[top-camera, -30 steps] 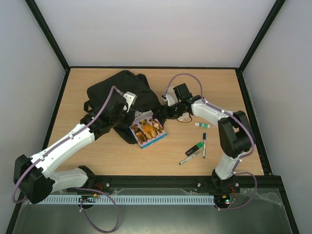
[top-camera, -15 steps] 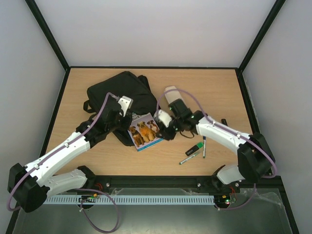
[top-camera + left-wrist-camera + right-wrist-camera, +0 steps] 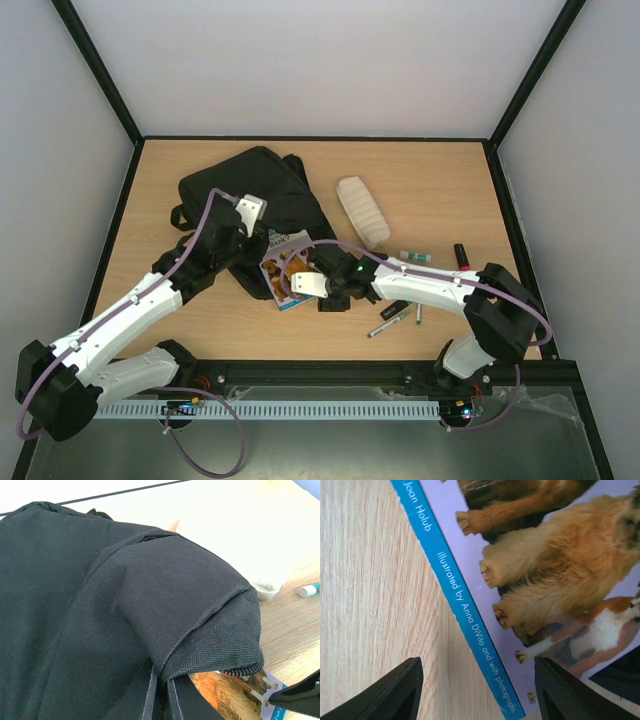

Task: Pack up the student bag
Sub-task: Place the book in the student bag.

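Student bag (image 3: 250, 185) upper left of centre on the counter (image 3: 440, 175), flap pinched tight and lifted by the left tool (image 3: 250, 215), dog book (image 3: 282, 262) part-way under it, right tool (image 3: 303, 285) spread astride the book's blue edge, white pouch (image 3: 362, 210) outside.

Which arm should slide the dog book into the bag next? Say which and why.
Right. The right gripper stands open astride the book's edge, and the book lies partly under the student bag's raised flap. The left gripper is shut on that flap, holding it up, so it is not free.
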Controlling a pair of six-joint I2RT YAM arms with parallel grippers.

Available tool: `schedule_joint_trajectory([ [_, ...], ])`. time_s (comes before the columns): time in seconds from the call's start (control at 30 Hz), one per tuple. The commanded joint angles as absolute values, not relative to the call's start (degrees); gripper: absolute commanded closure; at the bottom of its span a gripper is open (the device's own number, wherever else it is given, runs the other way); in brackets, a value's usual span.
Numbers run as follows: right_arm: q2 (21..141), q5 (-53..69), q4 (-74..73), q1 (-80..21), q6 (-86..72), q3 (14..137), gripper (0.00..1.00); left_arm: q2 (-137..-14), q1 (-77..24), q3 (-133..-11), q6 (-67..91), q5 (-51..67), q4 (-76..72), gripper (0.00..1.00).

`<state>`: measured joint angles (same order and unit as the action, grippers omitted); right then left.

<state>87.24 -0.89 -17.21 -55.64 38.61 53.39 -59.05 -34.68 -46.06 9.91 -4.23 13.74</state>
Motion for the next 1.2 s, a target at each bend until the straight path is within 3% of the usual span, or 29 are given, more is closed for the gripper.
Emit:
schedule_joint_trajectory([
  [0.0,89.0,-8.1,-16.2,-57.7,44.3,53.6,0.39,-57.3,-33.7,-45.7,10.5,-5.7,9.2,0.98],
  [0.3,92.3,-16.6,-7.5,-57.7,42.8,54.9,0.46,-56.7,-33.2,-45.7,10.6,-5.4,9.1,0.98],
  [0.73,99.6,-19.7,0.7,-57.7,40.7,60.6,0.56,-56.3,-33.0,-45.4,10.8,-4.9,9.0,0.98],
  [1.17,104.7,-29.1,33.1,-57.7,49.8,52.9,0.67,-56.0,-31.2,-45.2,11.3,-2.7,8.3,0.97],
])
